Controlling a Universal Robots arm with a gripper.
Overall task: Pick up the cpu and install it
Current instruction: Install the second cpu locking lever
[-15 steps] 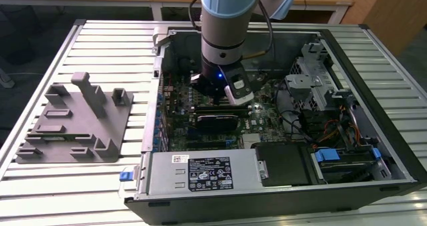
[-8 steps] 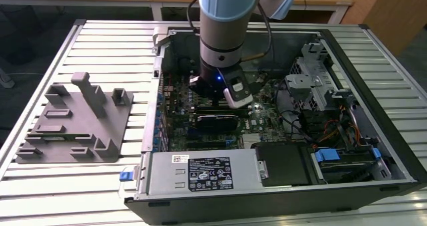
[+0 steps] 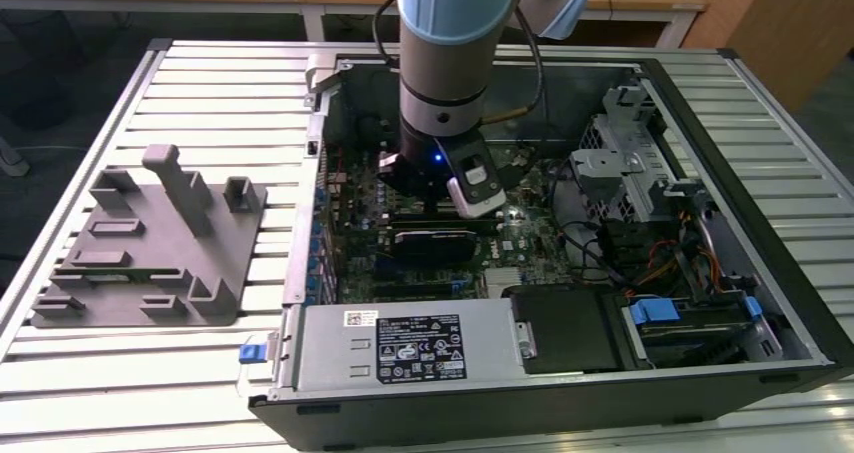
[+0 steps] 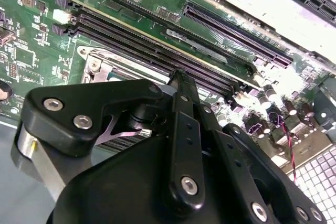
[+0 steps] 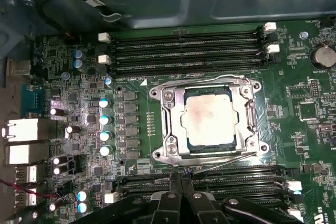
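The cpu (image 5: 207, 119), a silver square with a pale rim, lies flat in the motherboard socket. The socket's metal frame (image 5: 247, 121) is folded down around it. In the first wrist view my gripper (image 5: 181, 176) hangs above the memory slots just beside the socket, apart from the cpu. Its black fingers (image 4: 177, 85) are pressed together, shut with nothing between them. In the second wrist view a corner of the socket frame (image 4: 97, 65) shows past the gripper body. The arm (image 3: 447, 83) reaches down into the open computer case (image 3: 747, 123).
Rows of black memory slots (image 5: 184, 51) run on both sides of the socket. Capacitors (image 5: 104, 119) and rear ports (image 5: 21, 129) stand on one side. A power supply (image 3: 400, 345), a drive cage (image 3: 627, 163) and cables fill the case. A grey fixture (image 3: 147, 243) lies on the exterior view's left.
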